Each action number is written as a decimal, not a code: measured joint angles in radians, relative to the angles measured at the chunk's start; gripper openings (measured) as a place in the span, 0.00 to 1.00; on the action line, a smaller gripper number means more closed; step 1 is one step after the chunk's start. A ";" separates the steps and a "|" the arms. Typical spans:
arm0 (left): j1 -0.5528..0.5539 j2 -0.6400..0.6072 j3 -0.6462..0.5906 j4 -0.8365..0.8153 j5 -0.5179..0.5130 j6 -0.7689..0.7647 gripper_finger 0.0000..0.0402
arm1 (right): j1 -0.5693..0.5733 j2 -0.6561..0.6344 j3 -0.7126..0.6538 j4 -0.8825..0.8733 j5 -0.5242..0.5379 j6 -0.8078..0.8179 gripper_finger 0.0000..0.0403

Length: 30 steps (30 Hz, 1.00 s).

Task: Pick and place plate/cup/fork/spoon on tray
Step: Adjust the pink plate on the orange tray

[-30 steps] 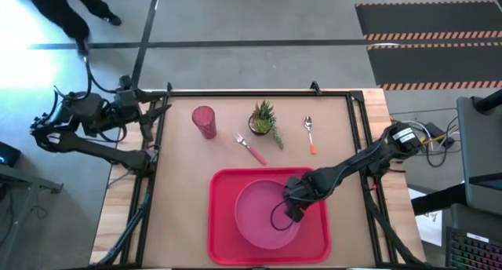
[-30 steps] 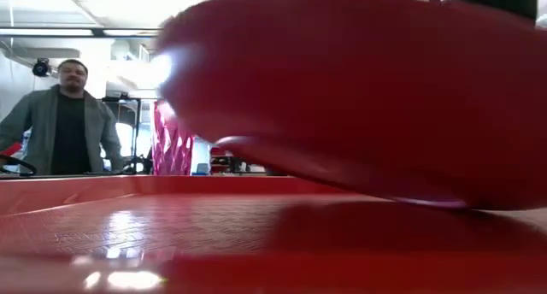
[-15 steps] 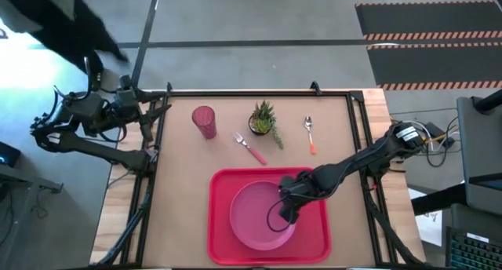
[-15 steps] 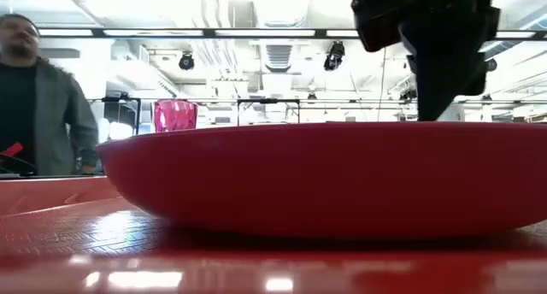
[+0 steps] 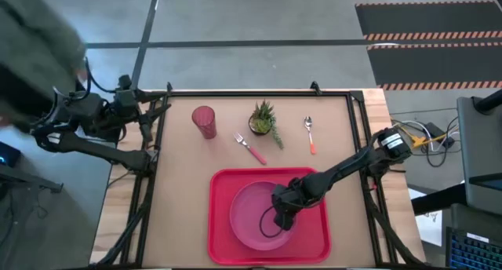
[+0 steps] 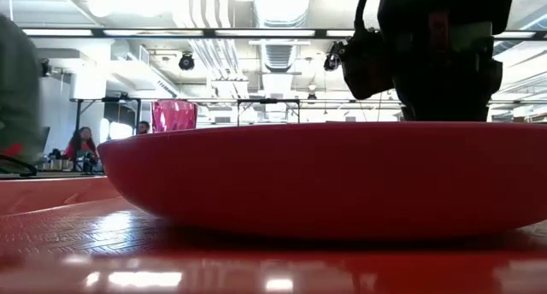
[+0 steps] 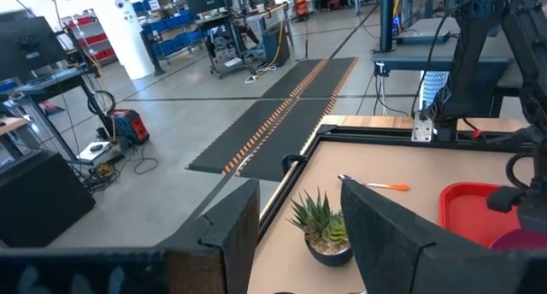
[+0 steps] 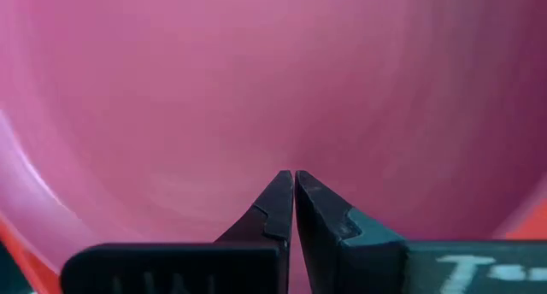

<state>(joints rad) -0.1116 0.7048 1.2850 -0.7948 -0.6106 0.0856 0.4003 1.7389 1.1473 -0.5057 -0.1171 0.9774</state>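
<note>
The pink plate (image 5: 255,215) lies flat on its underside in the red tray (image 5: 217,223); it also shows in the low view (image 6: 325,174). My right gripper (image 5: 282,219) is shut and points down over the right part of the plate's inside (image 8: 273,80). The red-pink cup (image 5: 204,121) stands upright at the far left of the table. The fork (image 5: 249,148) and the spoon (image 5: 311,133) lie flat beyond the tray. My left gripper (image 7: 299,217) is open and empty, off the table's far left corner (image 5: 153,113). My right gripper's shut fingertips (image 8: 282,191) point down at the plate's inner floor (image 8: 295,149). I cannot tell whether they touch it; in the low view the plate's rim (image 6: 427,132) hides the tips.
A small potted green plant (image 5: 264,119) stands between the fork and the spoon, beyond the tray. Bare tabletop lies left of the tray (image 5: 176,199). A person passes beyond the table's far left corner (image 5: 31,42).
The plate, tilted with one side raised a second ago, has come down flat in the tray and sits slightly farther left. My right gripper has moved toward the table's left edge, from the plate's right rim to over its inside. The person has walked across at the far left.
</note>
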 joint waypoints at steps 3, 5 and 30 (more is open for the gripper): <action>0.000 -0.001 0.000 0.000 0.000 0.000 0.37 | 0.012 -0.001 -0.006 0.021 0.000 0.028 0.02; 0.000 -0.002 0.000 0.000 0.000 0.000 0.37 | 0.027 -0.001 -0.007 0.018 -0.013 0.050 0.02; 0.000 0.001 0.000 0.000 0.000 0.000 0.37 | 0.232 -0.019 -0.005 0.017 -0.030 0.307 0.02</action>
<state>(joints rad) -0.1115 0.7057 1.2850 -0.7944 -0.6106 0.0853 0.6326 1.7202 1.1426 -0.4887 -0.1475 1.2844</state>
